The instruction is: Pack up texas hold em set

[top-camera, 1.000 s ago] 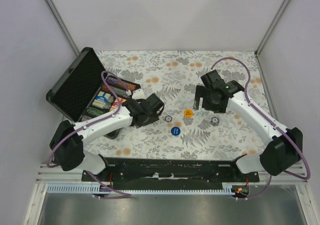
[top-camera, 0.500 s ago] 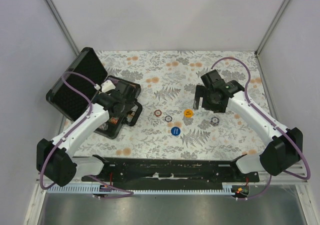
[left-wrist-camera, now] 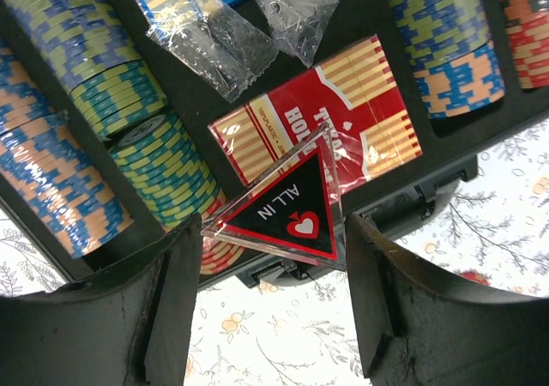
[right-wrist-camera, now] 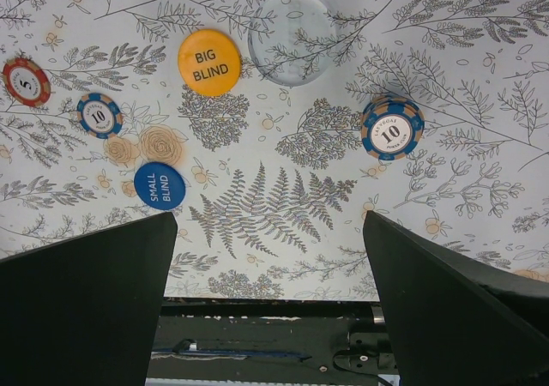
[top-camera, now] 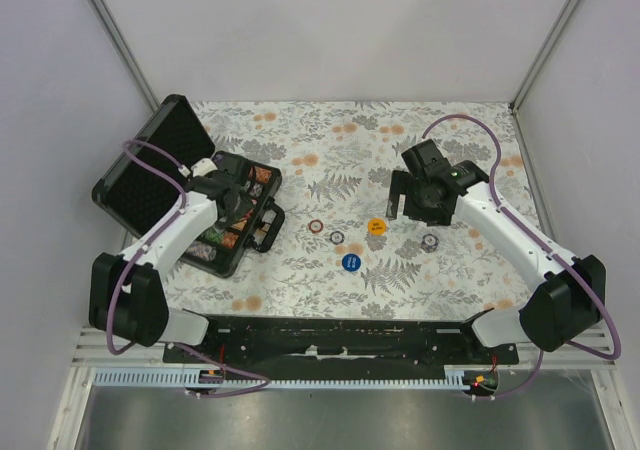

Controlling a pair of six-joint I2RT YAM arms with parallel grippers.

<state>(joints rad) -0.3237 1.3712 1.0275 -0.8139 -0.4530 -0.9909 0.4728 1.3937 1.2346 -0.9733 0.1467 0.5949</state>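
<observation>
We have the left end effector (left-wrist-camera: 270, 262) clamped on the ALL IN triangle (left-wrist-camera: 287, 210), apex up-frame, directly over the red card box (left-wrist-camera: 377, 103) in the open case (top-camera: 145, 175) at mid-left of the overhead view, seemingly not touching it, while the right end effector (right-wrist-camera: 270, 223) stands apart over the buttons (right-wrist-camera: 209, 62) on the desk (right-wrist-camera: 283, 189).

Floral table (top-camera: 450, 140): case (top-camera: 150, 175), buttons (top-camera: 376, 226), chips (top-camera: 338, 237)

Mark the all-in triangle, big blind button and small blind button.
all-in triangle (left-wrist-camera: 288, 206): left wrist view, middle of its black face.
big blind button (right-wrist-camera: 209, 62): right wrist view, centre of the orange disc.
small blind button (right-wrist-camera: 159, 185): right wrist view, centre of the blue disc.
</observation>
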